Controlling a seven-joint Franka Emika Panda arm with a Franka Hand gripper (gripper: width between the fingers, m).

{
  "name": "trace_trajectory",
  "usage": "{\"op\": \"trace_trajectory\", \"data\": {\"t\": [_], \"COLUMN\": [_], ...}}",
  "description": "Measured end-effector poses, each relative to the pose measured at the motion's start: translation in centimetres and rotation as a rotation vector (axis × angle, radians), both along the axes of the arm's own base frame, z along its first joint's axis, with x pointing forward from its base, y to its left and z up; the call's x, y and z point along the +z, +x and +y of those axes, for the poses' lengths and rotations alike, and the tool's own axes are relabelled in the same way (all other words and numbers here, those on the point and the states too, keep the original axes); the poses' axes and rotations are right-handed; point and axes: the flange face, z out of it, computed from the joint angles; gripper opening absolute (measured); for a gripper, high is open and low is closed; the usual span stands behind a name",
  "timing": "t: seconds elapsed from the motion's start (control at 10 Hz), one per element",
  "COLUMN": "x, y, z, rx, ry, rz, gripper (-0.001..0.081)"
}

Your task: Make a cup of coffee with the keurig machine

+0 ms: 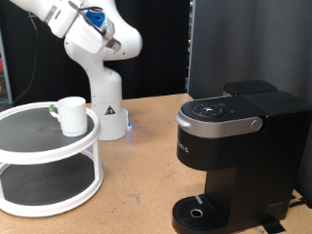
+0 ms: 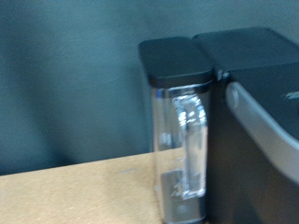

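Observation:
The white cup (image 1: 72, 114) stands on the top tier of a white round two-tier stand (image 1: 39, 146) at the exterior view's left. A small green thing is on its handle. The black keurig machine (image 1: 234, 156) stands at the exterior view's right, lid down, with a silver-grey handle (image 1: 226, 124) and a round drip base (image 1: 200, 212). The wrist view shows the keurig machine (image 2: 262, 103) and its clear water tank (image 2: 182, 140) from the side. The gripper does not show in the wrist view; it shows at the end of the white arm (image 1: 88, 34) at the exterior view's top left.
The white robot base (image 1: 109, 109) stands behind the stand on the wooden table (image 1: 136, 185). A dark panel (image 1: 249, 44) rises behind the coffee maker. Bare tabletop lies between the stand and the machine.

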Motion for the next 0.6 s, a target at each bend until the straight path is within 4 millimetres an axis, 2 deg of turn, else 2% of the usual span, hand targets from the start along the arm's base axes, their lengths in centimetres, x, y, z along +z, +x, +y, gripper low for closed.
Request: {"op": "trace_trajectory", "data": {"t": [0.4, 0.6], "x": [-0.2, -0.1], "y": [-4.5, -5.0], "z": [-3.9, -4.3], "rx": [0.082, 0.082], "ry": [-0.002, 0.008], "rz": [0.061, 0.055], "gripper": [0.0001, 0.0001]}}
